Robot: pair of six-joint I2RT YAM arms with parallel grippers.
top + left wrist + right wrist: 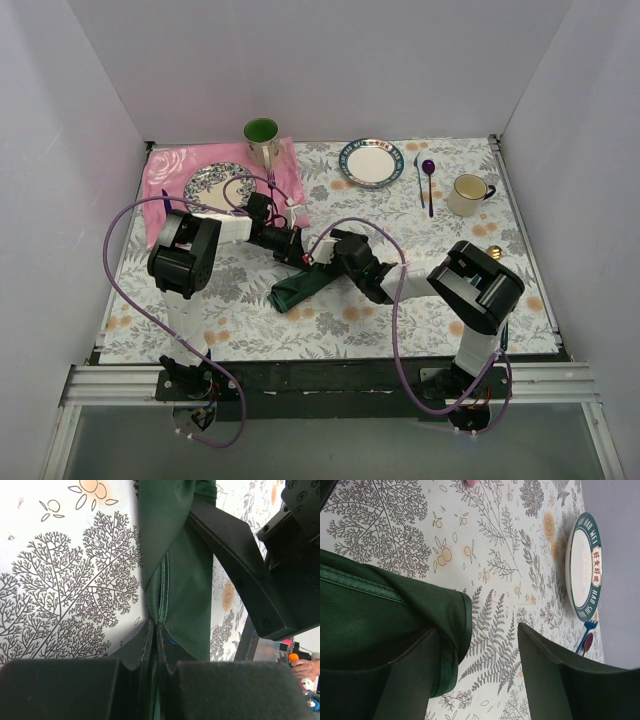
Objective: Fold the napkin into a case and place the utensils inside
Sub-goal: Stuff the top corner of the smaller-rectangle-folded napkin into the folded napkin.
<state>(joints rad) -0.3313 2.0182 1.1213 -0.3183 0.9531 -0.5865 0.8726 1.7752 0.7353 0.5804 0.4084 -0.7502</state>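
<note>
Showed floral table (pixel 240 320) filling top view. Showed pink cloth (pixel 165 170) at upper left. Found dark green napkin (pixel 300 288) bunched in diagonal strip at centre, between both arms. Caught left gripper (pixel 156 630) clamped tight on napkin hem. Caught right gripper (pixel 477 630) spread wide, one finger against napkin fold. Showed green-rimmed plate (pixel 371 163) at upper centre.
</note>
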